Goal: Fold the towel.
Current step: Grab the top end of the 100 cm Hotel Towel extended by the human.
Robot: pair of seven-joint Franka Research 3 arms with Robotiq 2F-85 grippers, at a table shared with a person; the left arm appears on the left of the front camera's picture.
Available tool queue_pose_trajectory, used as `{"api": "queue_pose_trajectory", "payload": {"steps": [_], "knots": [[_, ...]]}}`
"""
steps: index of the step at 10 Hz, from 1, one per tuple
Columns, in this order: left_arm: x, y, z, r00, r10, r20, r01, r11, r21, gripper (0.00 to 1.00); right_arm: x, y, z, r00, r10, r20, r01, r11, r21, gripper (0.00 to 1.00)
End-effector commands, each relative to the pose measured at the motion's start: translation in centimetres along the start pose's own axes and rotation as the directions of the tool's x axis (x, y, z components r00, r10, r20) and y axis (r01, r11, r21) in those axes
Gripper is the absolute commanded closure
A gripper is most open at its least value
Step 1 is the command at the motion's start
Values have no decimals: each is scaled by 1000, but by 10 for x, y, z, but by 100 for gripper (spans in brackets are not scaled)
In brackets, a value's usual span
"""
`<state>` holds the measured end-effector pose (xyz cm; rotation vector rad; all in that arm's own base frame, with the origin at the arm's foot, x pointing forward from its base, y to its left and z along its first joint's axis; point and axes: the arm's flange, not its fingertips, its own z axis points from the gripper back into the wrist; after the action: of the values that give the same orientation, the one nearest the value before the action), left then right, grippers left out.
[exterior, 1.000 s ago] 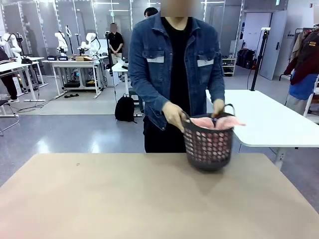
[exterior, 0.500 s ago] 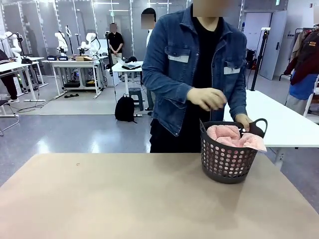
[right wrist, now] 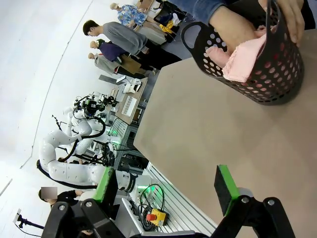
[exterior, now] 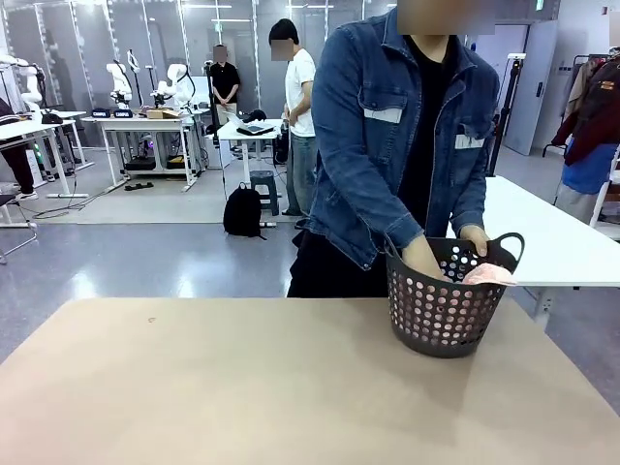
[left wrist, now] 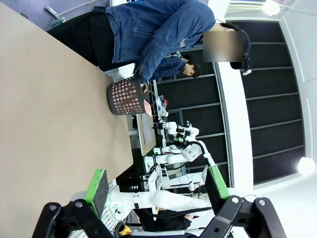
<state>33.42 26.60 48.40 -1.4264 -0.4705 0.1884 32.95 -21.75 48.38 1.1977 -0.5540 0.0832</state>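
Observation:
The salmon-pink towel (exterior: 487, 274) lies bunched inside a dark perforated basket (exterior: 448, 312) at the far right of the table, one corner draped over the rim. A person in a denim jacket has one hand (exterior: 422, 258) reaching into the basket and the other on its rim. In the right wrist view the towel (right wrist: 238, 62) hangs out of the basket (right wrist: 270, 79), far from my right gripper (right wrist: 166, 184), which is open with nothing between its fingers. My left gripper (left wrist: 157, 184) is also open and holds nothing, with the basket (left wrist: 127, 97) far off across the table.
The tan table (exterior: 223, 387) stretches bare from the near edge to the basket. A white table (exterior: 552, 242) stands behind the person at the right. Other people and workbenches are farther back in the room.
The person has moved the basket to the right and leaned over it. One hand has gone from above the basket down into it, and the towel sits lower.

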Motion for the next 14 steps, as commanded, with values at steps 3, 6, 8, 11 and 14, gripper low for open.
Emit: {"api": "queue_pose_trajectory", "payload": {"steps": [3,6,8,11,14], "knots": [[-1,-1,1,1000,-3,-6,3,1000,-7,0,0,0,1,1000,6,1,-6,1000,6,0],[-1,-1,1,1000,-3,-6,3,1000,-7,0,0,0,1,1000,6,1,-6,1000,6,0],[-1,-1,1,1000,-3,-6,3,1000,-7,0,0,0,1,1000,6,1,-6,1000,6,0],[-1,-1,1,1000,-3,-6,3,1000,-7,0,0,0,1,1000,6,1,-6,1000,6,0],[-1,-1,1,1000,-3,-6,3,1000,-7,0,0,0,1,1000,6,1,-6,1000,6,0]]}}
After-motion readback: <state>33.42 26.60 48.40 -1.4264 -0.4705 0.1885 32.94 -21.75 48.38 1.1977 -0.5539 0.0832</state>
